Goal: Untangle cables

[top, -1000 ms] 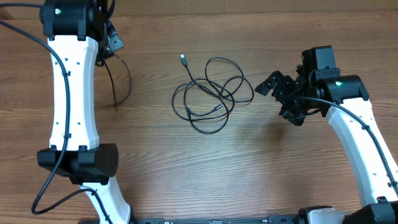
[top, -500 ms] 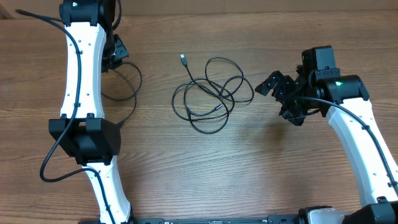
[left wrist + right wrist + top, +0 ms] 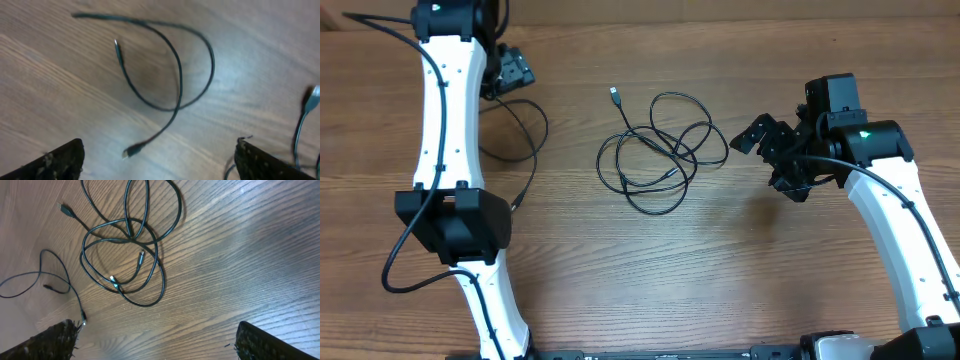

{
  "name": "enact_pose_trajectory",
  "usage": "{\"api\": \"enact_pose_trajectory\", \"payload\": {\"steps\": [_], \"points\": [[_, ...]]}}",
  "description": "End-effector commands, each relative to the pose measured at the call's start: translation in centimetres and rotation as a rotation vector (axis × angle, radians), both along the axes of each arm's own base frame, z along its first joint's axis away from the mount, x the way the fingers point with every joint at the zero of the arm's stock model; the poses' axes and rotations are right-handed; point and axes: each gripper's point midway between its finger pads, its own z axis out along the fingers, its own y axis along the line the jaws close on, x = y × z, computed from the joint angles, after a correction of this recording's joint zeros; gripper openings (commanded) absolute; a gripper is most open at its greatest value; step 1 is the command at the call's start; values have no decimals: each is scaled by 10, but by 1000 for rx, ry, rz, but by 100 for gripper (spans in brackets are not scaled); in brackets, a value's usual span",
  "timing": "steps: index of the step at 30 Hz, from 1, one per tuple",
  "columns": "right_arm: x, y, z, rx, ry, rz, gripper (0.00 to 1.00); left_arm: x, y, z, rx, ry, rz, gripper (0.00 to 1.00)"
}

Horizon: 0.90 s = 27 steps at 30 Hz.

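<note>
One thin black cable (image 3: 544,128) lies by itself in a loose loop on the wood at the left, just below my left gripper (image 3: 512,70). In the left wrist view the same cable (image 3: 180,75) curls on the table, its plug end (image 3: 132,149) between the wide-apart fingers of the left gripper (image 3: 160,167), which is open and empty. The other cables (image 3: 677,152) stay tangled in overlapping loops at mid-table, a silver-tipped plug (image 3: 614,93) pointing up-left. My right gripper (image 3: 763,165) hovers open to the right of the tangle (image 3: 129,227), touching nothing.
Thick black cords run along the left arm (image 3: 445,120) and the right arm (image 3: 900,200). The wooden table (image 3: 720,270) is bare in front of the tangle. The separated cable (image 3: 69,283) also shows at the left of the right wrist view.
My left gripper has opened and let go of the single cable, which now lies loose on the table. The left arm swung right. The right arm has not moved.
</note>
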Motion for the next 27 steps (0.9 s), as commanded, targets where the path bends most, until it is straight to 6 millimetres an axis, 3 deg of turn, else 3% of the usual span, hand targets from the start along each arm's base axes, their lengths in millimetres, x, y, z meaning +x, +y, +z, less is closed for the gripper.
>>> {"api": "enact_pose_trajectory", "payload": {"steps": [1,7,13,19,22,27], "points": [[3,-1,7,-6,-27,3,100,2,41,-2,-31,-25,80,97],[3,-1,7,-6,-27,3,100,-7,114,-1,-122,-104,324,100],[3,-1,7,-6,-27,3,100,-7,155,4,-248,-203,409,99],[3,-1,7,-6,-27,3,100,-2,174,-10,-162,-185,362,100],[3,-1,7,-6,-27,3,100,-4,183,-29,-94,-119,306,100],[3,-1,7,-6,-27,3,100,-7,182,-57,-112,-40,295,100]]}}
